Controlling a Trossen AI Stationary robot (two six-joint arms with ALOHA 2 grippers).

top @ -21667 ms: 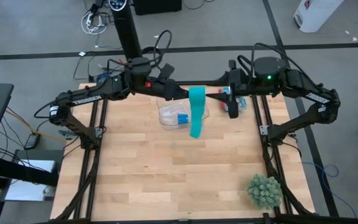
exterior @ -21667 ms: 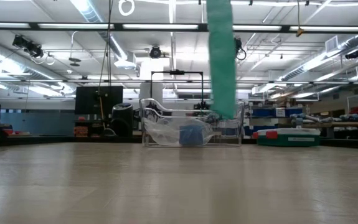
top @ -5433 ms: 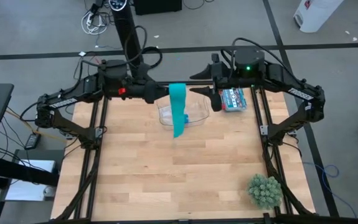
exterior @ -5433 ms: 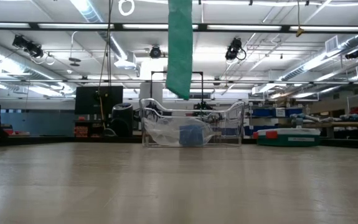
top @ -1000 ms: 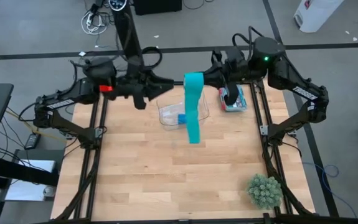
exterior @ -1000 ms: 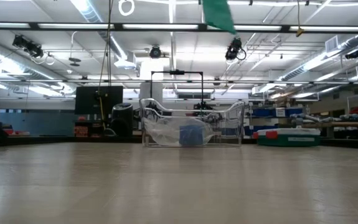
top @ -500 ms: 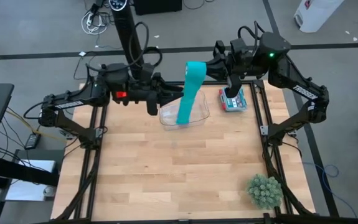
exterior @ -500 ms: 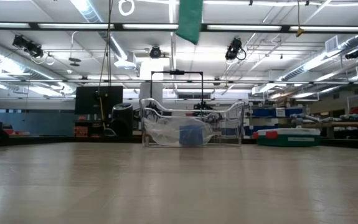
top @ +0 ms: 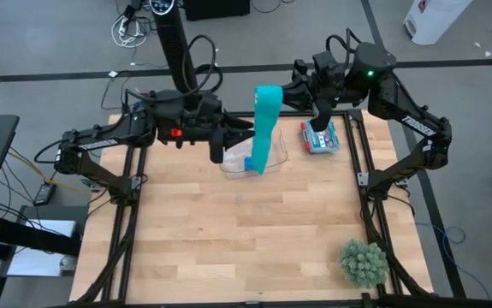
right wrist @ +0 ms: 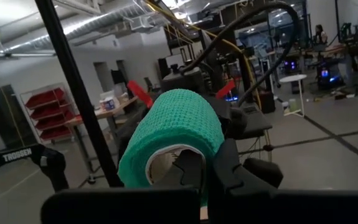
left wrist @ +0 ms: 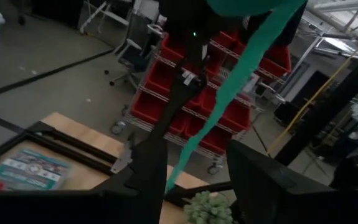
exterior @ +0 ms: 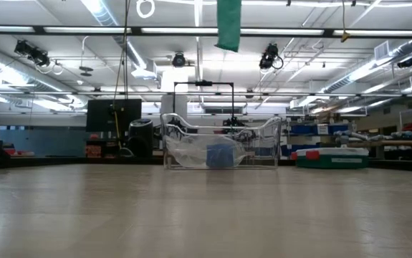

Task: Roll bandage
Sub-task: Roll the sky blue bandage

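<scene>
The teal bandage is partly wound into a roll (right wrist: pixel 172 140), and my right gripper (top: pixel 290 94) is shut on it, high above the table's far edge. From the roll a loose strip (top: pixel 263 128) hangs down, and its free end (exterior: pixel 228 29) swings well above the table. My left gripper (top: pixel 239 130) stands open beside the strip, on its left. In the left wrist view the strip (left wrist: pixel 228 93) runs down between the two dark fingers. Whether it touches them I cannot tell. My right gripper holds the bandage roll at one open end, by the rim of its white core (right wrist: pixel 160 163). One finger (right wrist: pixel 190 169) seems to reach into the hollow and the other lies outside on the wound cloth. The roll is lifted clear and the strip hangs slack below it.
A clear plastic container (top: pixel 271 158) holding a blue roll (exterior: pixel 220 154) stands at the table's far middle, under the strip. A printed box (top: pixel 318 137) lies at the far right. A green spiky plant (top: pixel 364 262) sits at the near right corner.
My left gripper has opened and turned, but has barely moved from its place. My right gripper has shifted a little toward the far edge with the roll. The strip's free end has swung left and then partway back.
</scene>
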